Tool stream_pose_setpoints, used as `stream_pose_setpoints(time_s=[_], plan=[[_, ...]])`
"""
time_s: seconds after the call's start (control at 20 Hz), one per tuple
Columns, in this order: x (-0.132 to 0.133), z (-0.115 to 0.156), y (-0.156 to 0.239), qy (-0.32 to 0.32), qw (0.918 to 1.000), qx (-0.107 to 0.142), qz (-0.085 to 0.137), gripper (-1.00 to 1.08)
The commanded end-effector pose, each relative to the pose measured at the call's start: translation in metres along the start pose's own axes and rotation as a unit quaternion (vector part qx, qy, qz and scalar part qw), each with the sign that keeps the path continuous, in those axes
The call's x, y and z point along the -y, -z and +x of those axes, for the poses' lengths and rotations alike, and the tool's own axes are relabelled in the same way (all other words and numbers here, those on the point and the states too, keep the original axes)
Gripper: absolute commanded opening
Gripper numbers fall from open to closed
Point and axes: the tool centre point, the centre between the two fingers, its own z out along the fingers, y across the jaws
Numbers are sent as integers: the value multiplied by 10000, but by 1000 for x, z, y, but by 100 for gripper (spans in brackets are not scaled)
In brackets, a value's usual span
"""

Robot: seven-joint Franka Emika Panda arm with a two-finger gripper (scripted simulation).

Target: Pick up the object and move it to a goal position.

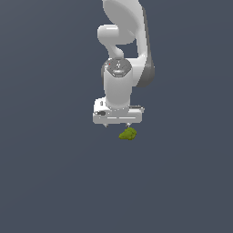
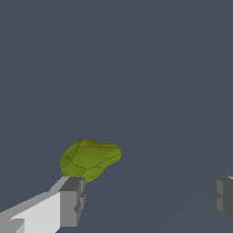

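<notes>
Though the arm fills the upper middle of the exterior view, its base is cut off at the top edge, and the gripper [image 1: 117,124] fingertips are only tiny nubs under the white hand, hard to read there. In the wrist view one finger [image 2: 73,200] shows w/ its grey pad, the other finger [image 2: 223,195] is cut off at the frame edge; wide gap between them, so the gripper is spread apart, holding nothing. The object [image 1: 128,134], a small olive-green lumpy blob, lies on the plain grey floor [image 1: 54,182] just below the gripper, toward the exterior view's right. In the wrist view the object [image 2: 89,159] sits just beyond one pad, not between the fingers; touching or not, can't tell.
</notes>
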Motion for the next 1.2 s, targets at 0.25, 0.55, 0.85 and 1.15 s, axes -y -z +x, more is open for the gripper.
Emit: stream_pose_setpoints(time_s=[0.25,0.55,0.85,1.15], plan=[[-4,-4,-6,-89,9999,62,52,100],[-11,-11,-15,-259,9994,171,146,100],[-10,-10,-15,-183,9996,162,138,100],[-7,-11,-18,140,9997,153,127,100]])
